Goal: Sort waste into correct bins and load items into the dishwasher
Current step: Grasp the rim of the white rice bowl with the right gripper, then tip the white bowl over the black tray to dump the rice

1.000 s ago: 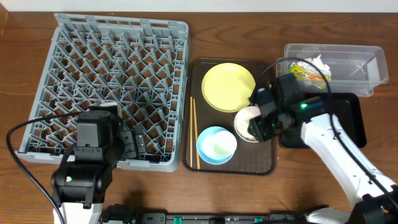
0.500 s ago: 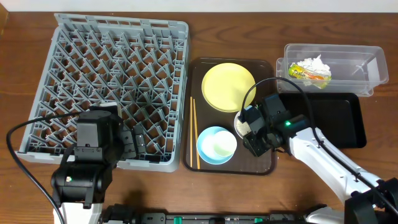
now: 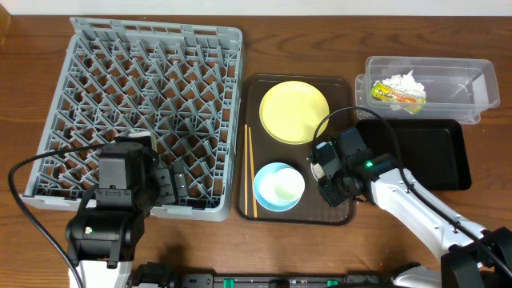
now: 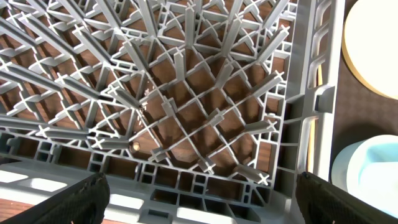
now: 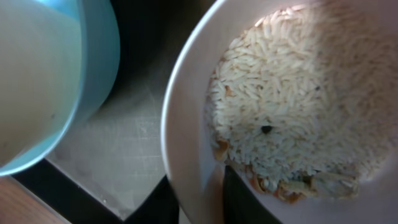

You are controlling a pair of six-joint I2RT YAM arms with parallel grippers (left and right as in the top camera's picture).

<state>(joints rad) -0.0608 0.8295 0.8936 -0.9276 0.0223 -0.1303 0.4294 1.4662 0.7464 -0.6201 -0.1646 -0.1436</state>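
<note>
Right gripper [image 5: 196, 202] pinches white bowl [image 5: 186, 124] rim, light-blue bowl [image 5: 93, 74] just beside (left gripper [image 4: 199, 205] wide open).

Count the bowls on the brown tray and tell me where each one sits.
2. The light-blue bowl is at the front of the tray, right of the chopsticks. The white bowl, holding rice-like crumbs, sits just right of it, mostly hidden under the right gripper overhead.

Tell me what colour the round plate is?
The plate is yellow, clearest in the overhead view.
</note>
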